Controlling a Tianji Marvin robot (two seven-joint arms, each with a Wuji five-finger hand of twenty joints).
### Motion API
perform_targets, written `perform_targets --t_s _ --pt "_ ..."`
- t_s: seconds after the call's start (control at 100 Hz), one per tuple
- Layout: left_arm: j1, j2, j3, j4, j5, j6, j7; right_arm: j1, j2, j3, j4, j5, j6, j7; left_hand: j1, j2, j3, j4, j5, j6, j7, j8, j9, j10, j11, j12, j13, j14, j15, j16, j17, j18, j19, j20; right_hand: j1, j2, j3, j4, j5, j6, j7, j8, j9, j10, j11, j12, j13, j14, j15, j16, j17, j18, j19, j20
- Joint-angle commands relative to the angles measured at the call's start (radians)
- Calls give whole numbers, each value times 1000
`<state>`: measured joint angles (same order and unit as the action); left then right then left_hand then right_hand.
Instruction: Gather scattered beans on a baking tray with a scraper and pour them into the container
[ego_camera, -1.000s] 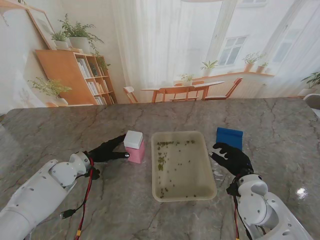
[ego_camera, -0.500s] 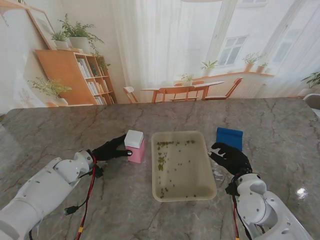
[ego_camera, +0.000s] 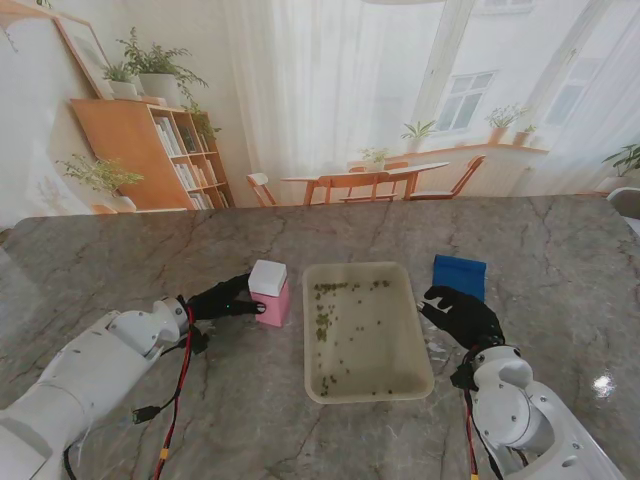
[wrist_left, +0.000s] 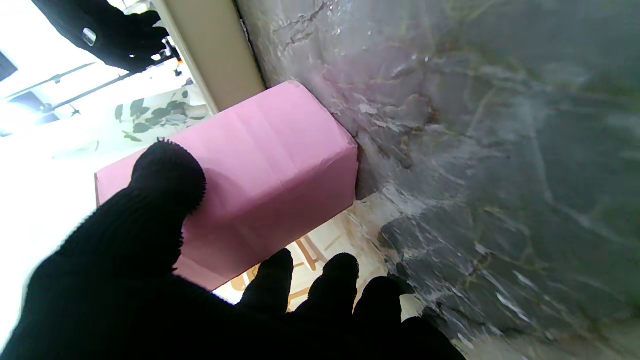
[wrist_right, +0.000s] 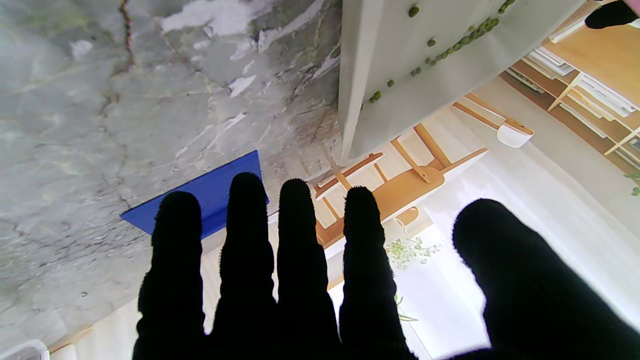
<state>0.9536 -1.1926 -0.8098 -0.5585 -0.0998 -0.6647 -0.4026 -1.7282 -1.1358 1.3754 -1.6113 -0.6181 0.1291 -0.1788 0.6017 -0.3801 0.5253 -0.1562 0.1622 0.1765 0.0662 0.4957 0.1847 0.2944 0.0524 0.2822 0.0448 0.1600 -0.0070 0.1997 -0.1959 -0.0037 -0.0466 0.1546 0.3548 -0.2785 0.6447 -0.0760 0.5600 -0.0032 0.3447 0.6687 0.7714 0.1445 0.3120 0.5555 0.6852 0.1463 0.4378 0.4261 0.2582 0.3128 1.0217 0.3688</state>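
Note:
A cream baking tray (ego_camera: 420, 372) lies mid-table with green beans (ego_camera: 324, 324) scattered mostly along its left and far sides. The pink container (ego_camera: 272, 300) with a white top stands just left of the tray; in the left wrist view the pink container (wrist_left: 260, 170) fills the middle. My left hand (ego_camera: 225, 298), in a black glove, reaches its side, thumb (wrist_left: 167, 185) at the wall, fingers apart, not closed round it. The blue scraper (ego_camera: 459, 275) lies flat right of the tray. My right hand (ego_camera: 462, 315) hovers open just nearer to me than the scraper (wrist_right: 210, 190), fingers spread.
The grey marble table (ego_camera: 560, 260) spreads all round. Red and black cables (ego_camera: 172, 400) hang from my left forearm over the table nearer to me. A backdrop of shelves and windows rises behind the far edge.
My left arm has slid a little toward the pink container. The right hand has barely moved. Tray, container and scraper stay where they were.

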Motion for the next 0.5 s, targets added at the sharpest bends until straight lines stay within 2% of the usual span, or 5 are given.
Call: perform_targets --t_s 0.0,0.08,0.28,0.49 --pt "31 -47 20 19 3 11 -33 -2 -2 0 -1 4 3 12 12 -38 33 41 -51 -57 35 88 24 -36 3 16 136 52 137 53 187 227 520 101 -2 28 -22 -14 10 2 12 -12 5 2 24 16 9 7 9 13 3 16 25 20" --pt "32 -56 16 28 -14 13 -43 -3 -3 1 -2 4 6 10 39 -53 50 43 -10 -86 55 133 44 -44 10 21 156 48 145 57 200 225 533 106 -1 30 -23 -13 10 3 13 -12 6 3 25 16 9 8 10 13 4 16 27 20" --pt "45 -76 1 40 -49 24 -55 -6 -4 3 -4 5 11 6 118 -73 71 43 114 -148 151 344 133 -88 43 74 228 30 168 83 233 212 604 140 2 32 -25 -13 17 5 17 -12 8 2 26 17 10 8 12 13 5 17 30 19" --pt "65 -78 -7 22 -56 36 -29 -9 -6 5 -7 9 19 2 210 -74 62 47 200 -188 306 531 237 -148 88 159 301 5 187 112 268 197 670 172 5 33 -27 -12 21 8 19 -12 11 4 28 17 11 9 15 13 4 18 32 19"
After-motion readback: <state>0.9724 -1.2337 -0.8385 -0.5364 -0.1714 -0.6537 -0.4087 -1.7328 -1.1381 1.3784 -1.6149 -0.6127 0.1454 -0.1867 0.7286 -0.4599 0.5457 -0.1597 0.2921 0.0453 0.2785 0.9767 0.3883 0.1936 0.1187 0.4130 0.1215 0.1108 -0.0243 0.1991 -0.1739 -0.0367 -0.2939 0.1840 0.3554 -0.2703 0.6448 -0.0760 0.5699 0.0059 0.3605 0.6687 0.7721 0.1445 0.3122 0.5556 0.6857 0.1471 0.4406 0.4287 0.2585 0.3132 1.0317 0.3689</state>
